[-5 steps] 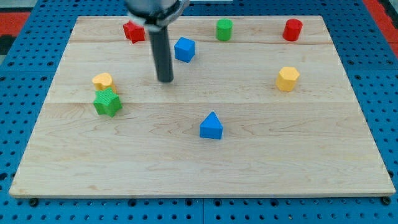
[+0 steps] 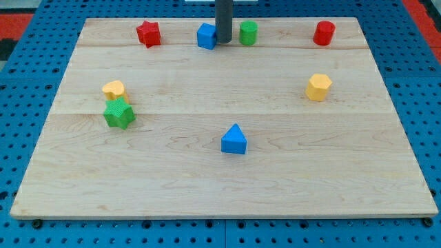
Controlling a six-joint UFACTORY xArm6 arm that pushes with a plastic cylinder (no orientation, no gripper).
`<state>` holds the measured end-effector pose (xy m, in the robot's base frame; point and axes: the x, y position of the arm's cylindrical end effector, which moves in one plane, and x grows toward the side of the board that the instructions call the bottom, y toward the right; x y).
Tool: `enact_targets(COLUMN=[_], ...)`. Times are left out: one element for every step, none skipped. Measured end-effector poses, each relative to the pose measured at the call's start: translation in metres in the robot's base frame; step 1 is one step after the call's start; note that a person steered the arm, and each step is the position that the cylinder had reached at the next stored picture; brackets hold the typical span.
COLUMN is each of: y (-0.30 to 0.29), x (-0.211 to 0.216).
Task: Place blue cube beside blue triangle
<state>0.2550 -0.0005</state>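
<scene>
The blue cube [image 2: 205, 36] sits near the view's top edge of the wooden board [image 2: 220, 179], between a red star block and a green cylinder. The blue triangle [image 2: 233, 140] stands well below it, at the board's lower middle. My tip [image 2: 224, 42] is at the cube's right side, touching or nearly touching it, in the gap between the cube and the green cylinder [image 2: 248, 32]. The rod rises straight out of the view's top.
A red star block [image 2: 148, 33] lies at top left, a red cylinder [image 2: 324, 32] at top right. A yellow hexagonal block [image 2: 318, 87] is at the right. A yellow heart block [image 2: 114, 89] touches a green star block [image 2: 119, 114] at the left.
The rod has moved from left of the blue cube up and right to its right side. The blue cube has shifted toward the view's top, into the top row.
</scene>
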Motion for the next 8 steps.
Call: enact_targets(y=[0.007,-0.031,-0.065,-0.055,-0.051,-0.003,0.019,0.005], x=[-0.029,-0.044,-0.03,0.008,-0.023,-0.049,-0.012,0.033])
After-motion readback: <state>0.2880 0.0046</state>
